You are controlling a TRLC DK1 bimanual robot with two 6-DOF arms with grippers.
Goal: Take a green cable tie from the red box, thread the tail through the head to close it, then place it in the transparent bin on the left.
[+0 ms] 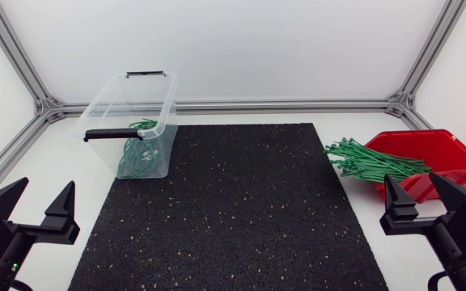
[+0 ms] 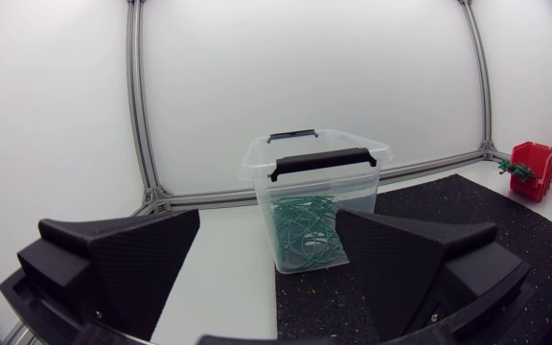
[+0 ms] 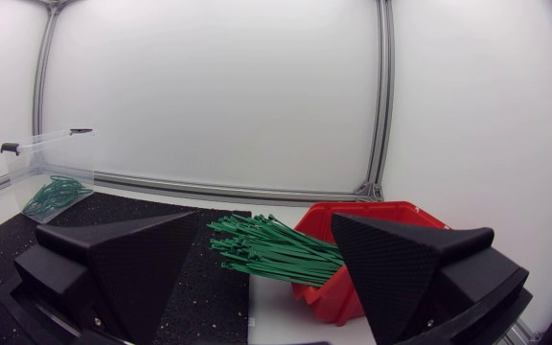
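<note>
Both grippers empty, ties in red box.
Green cable ties (image 1: 374, 162) bundled, long axis left-right, tips sticking out of the red box (image 1: 451, 153) toward the black mat (image 1: 241, 210). Transparent bin (image 1: 132, 121) at the worktop's left holds looped ties. Left gripper (image 1: 44, 184) and right gripper (image 1: 412, 178): fingers apart.

Bright, even light all round, bouncing off the white enclosure walls (image 1: 233, 40), and no single lamp stands out. Shadows are soft and faint, hugging the foot of the red plastic box (image 3: 372, 207) on the right and the transparent plastic bin (image 1: 108, 109) at far left. The black speckled rubber mat (image 1: 233, 210) stays matte with no glare, and the bin's clear walls catch only thin pale glints. In both wrist views the aluminium frame posts (image 2: 140, 96) bow outward and the near corners darken. The left gripper (image 2: 266, 218) and right gripper (image 3: 266, 218) loom dark, their surface texture faintly lit.
</note>
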